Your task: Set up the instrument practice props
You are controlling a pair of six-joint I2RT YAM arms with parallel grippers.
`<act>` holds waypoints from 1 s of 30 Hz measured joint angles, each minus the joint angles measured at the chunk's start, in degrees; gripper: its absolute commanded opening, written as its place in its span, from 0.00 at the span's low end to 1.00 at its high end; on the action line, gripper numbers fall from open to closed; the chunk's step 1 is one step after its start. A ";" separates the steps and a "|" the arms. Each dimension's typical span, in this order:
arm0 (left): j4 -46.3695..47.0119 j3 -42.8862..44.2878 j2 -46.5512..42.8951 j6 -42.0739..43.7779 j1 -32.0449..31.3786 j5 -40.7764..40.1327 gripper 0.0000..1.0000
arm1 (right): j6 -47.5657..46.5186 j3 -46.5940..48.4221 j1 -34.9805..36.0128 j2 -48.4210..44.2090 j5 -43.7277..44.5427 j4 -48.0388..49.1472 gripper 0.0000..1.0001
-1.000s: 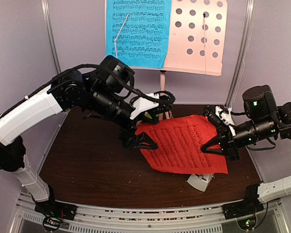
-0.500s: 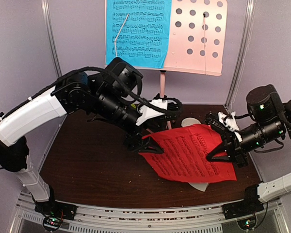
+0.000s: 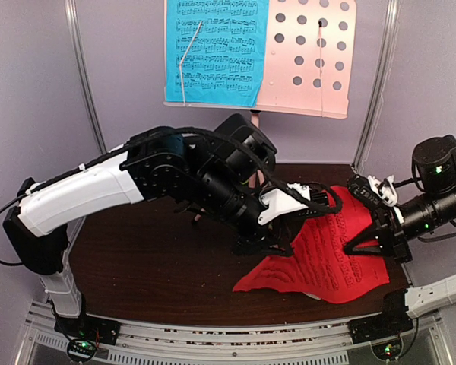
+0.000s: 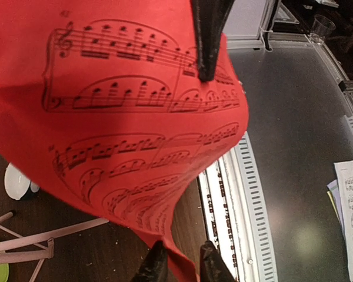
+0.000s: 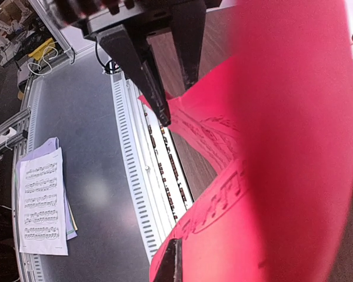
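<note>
The red sheet of printed music [image 3: 330,251] hangs sagging above the dark wooden table [image 3: 152,266], carried by the right arm alone. The left gripper [image 4: 179,267] has its jaws part open around one edge. The right gripper [image 3: 365,242] pinches the opposite edge, with one finger hidden behind the paper. The blue sheet of printed music [image 3: 216,53] covers one half of the pale pink perforated music stand [image 3: 311,68]; the half nearer the right arm is bare. To place it well, both arms should rise together, pull the paper taut, turn it upright, and rest its bottom edge on the stand beside the blue one.
</note>
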 measured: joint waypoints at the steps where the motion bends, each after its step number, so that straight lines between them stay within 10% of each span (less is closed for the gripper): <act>1: 0.31 -0.20 -0.07 -0.37 -0.04 -0.63 0.37 | -0.13 0.00 0.00 0.04 -0.20 -0.42 0.00; 8: 4.59 -5.01 -1.49 -2.62 1.70 -4.52 0.39 | -1.84 1.03 0.13 2.97 -0.70 -3.76 0.00; 14: 8.28 -9.77 -3.65 -1.53 4.35 -1.97 0.00 | -3.26 3.58 0.37 8.85 -0.55 -5.07 0.00; 17: 10.95 -14.69 -6.32 -1.05 4.33 -0.13 0.00 | -4.13 4.28 0.37 10.69 0.63 -5.35 0.00; 24: 18.25 -24.04 -15.26 -1.92 5.22 3.78 0.00 | -0.85 3.19 0.33 8.09 7.63 -1.25 0.57; 30: 22.03 -20.72 -17.55 -4.76 7.28 5.68 0.00 | 1.16 0.24 -0.92 -0.04 16.06 6.64 0.76</act>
